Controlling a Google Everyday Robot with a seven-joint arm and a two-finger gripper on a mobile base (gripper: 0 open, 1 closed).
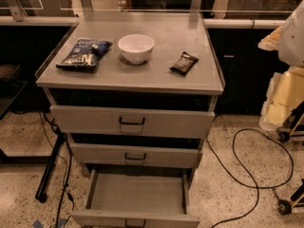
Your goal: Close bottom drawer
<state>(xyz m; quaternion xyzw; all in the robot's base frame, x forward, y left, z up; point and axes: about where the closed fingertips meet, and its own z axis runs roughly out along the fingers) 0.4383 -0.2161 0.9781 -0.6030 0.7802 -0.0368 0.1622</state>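
Observation:
The bottom drawer is the lowest of three grey drawers in the cabinet and is pulled far out toward me. Its flat grey tray is bare. Its narrow front panel lies at the bottom edge of the view, where the black handle is partly cut off. The middle drawer and top drawer above it stick out only slightly. My gripper is in view at the right edge. A pale rounded shape at the right edge may be part of my arm.
On the cabinet top lie a blue chip bag, a white bowl and a dark snack bar. A black cable loops on the floor at right, near cart wheels. A black stand leg is at left.

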